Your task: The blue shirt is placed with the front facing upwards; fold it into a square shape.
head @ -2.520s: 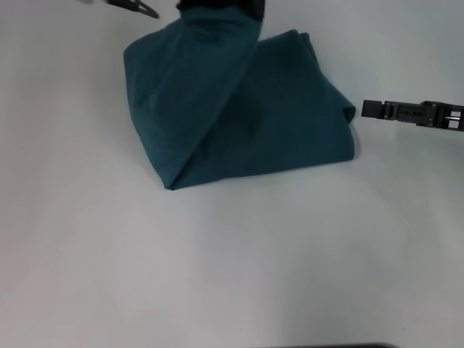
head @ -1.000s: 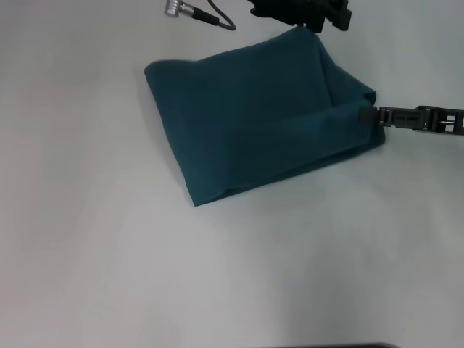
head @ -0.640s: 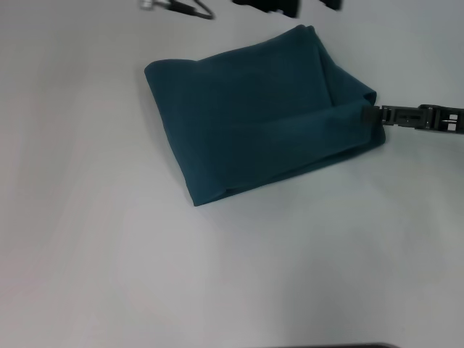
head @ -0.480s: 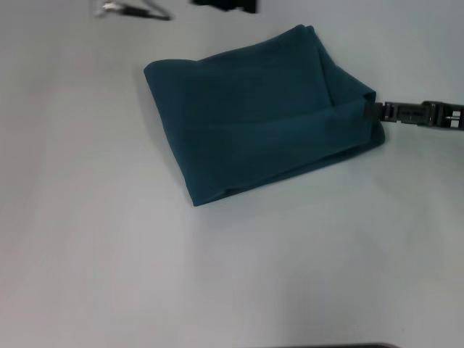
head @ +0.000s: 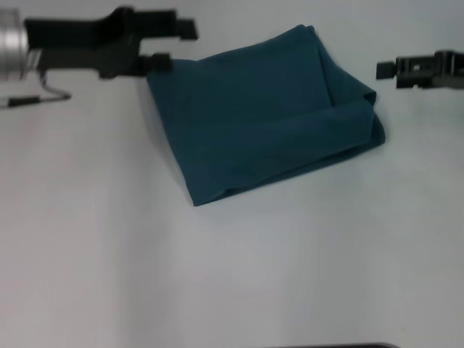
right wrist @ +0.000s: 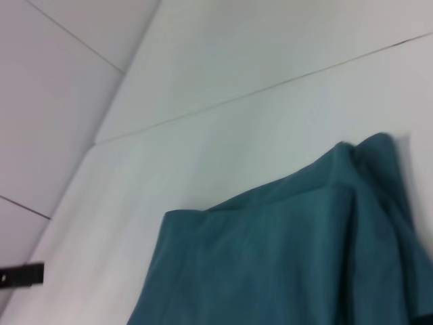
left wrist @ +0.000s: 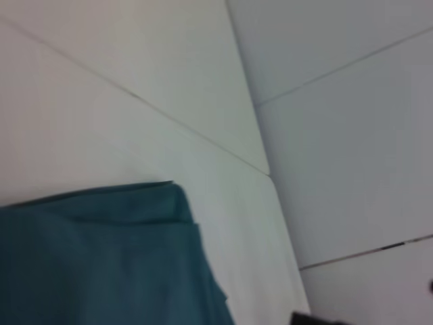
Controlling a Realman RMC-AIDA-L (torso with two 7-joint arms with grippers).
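The shirt lay folded, roughly square, on the table. The left gripper was open and empty; the right gripper was open and empty too. The loose right-hand fold might spring open.

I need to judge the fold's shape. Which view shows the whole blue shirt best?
The head view: the whole folded blue shirt lies in frame with its upper-left corner hidden by the left gripper. The left wrist view catches only one corner; the right wrist view shows the far edge, with the rest cropped.
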